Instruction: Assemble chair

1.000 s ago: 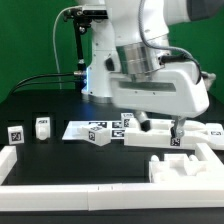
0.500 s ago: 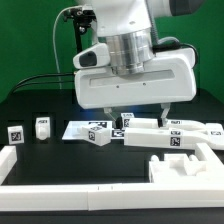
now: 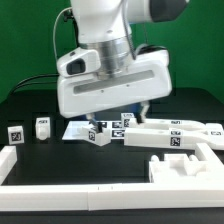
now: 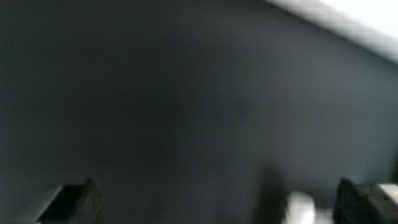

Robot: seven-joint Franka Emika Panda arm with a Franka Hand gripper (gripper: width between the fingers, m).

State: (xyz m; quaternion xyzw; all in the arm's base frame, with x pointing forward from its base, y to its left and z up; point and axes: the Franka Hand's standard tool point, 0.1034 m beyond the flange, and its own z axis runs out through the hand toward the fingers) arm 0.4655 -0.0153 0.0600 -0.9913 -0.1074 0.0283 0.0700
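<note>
Black table top [image 3: 40,105], green backdrop behind, long white border rails [image 3: 100,190] along the near and side edges.

Exterior view:
- White robot arm [image 3: 105,45] hangs over mid-table, its broad housing low above the parts. Its finger ends show low among the parts.
- Chair parts lie loose on the table. Toward the exterior view's left are a small white tagged block [image 3: 15,133] and, near it, a small white peg-like piece [image 3: 43,126].
- The marker board [image 3: 75,130] lies flat at the centre, with a white tagged cube [image 3: 98,136] at its near edge.
- A long white tagged panel [image 3: 165,137] stretches toward the exterior view's right.
- A blocky white notched panel [image 3: 180,167] sits nearer the camera, just inside the front rail.
- Nothing is lifted off the table.

Wrist view:
- Blurred dark table surface fills the frame.
- Gripper [image 4: 222,205]: two dark fingertips [image 4: 68,203] stand wide apart, with bare table and a blurred white piece between them. The jaws are fully spread and hold nothing.
- A blurred white strip [image 4: 356,15] shows at the frame edge; I cannot tell what it is.
</note>
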